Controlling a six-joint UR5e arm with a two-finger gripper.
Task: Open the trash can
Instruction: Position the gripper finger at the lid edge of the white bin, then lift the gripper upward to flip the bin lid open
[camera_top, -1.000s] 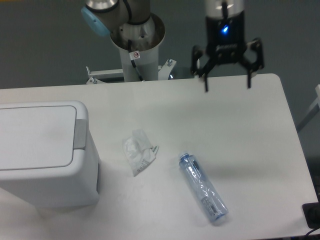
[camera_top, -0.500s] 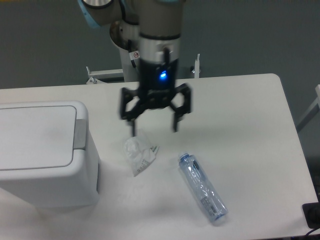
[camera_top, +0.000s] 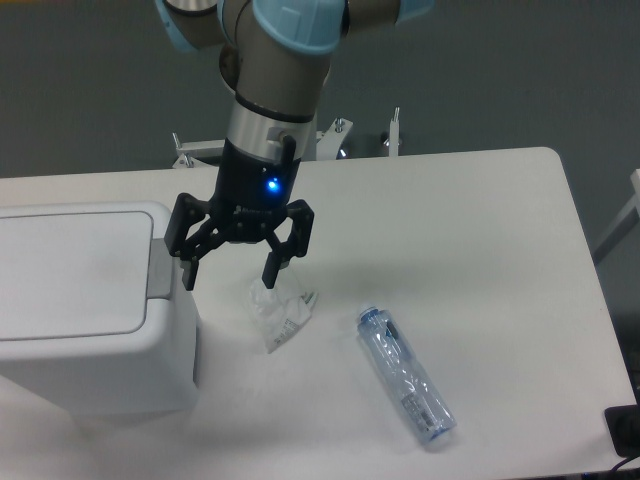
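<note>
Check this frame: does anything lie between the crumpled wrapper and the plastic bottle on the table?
No. In the fixed camera view, the stretch of table between the crumpled wrapper and the plastic bottle is bare white surface; they lie apart.

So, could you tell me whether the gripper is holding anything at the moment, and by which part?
Nothing is held. The gripper hangs open beside the trash can, its fingers apart with only air between them.

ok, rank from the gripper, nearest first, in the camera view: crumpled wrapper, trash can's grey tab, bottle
1. Crumpled wrapper: just below the gripper, under its right-hand finger in the image.
2. Grey tab on the trash can: left, beside the other finger; too close to the wrapper to rank firmly.
3. Bottle: lower right, clearly farthest.
</note>
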